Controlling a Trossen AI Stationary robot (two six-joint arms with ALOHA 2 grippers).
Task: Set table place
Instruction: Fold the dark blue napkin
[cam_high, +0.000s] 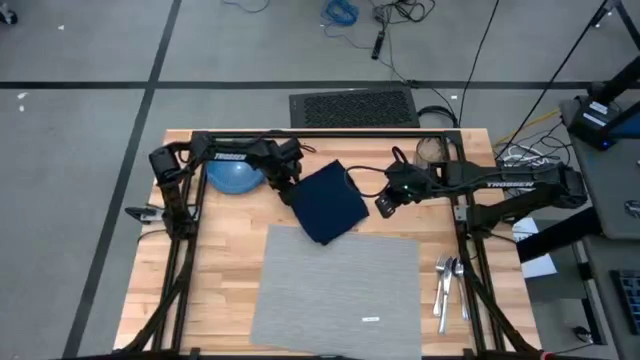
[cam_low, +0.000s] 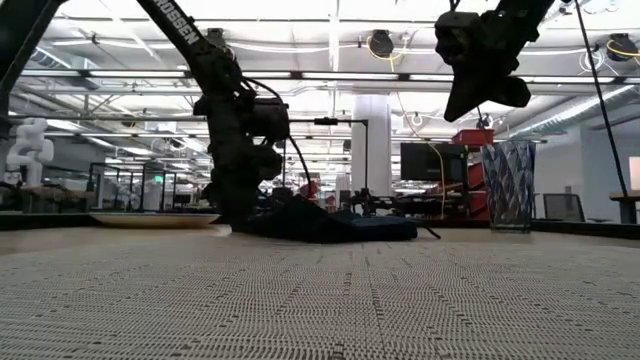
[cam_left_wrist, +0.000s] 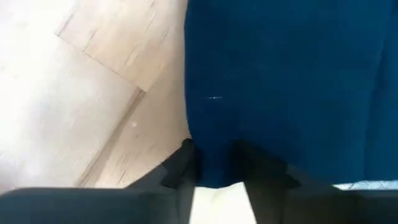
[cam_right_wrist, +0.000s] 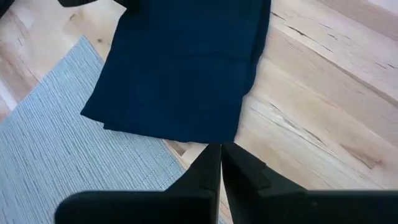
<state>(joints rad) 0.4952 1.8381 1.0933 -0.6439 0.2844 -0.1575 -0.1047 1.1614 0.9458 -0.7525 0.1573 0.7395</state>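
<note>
Cutlery (cam_high: 447, 283) appears only from overhead, beside placemat (cam_high: 340, 290).

The table (cam_high: 215, 265) is made of long strips of light wood, and thin black rails are seen along its edges. It is a big rectangle and it is seen from straight above in the high view. The place (cam_high: 335, 290) is a flat, light grey mat of woven cloth, shaped like a rectangle. It is laid flat on the near middle part of the table. A small white tag (cam_high: 371, 319) is seen close to its near edge. The middle of the mat's far edge is covered by a dark blue cloth (cam_high: 328, 202), which is partly on the wood.
</note>
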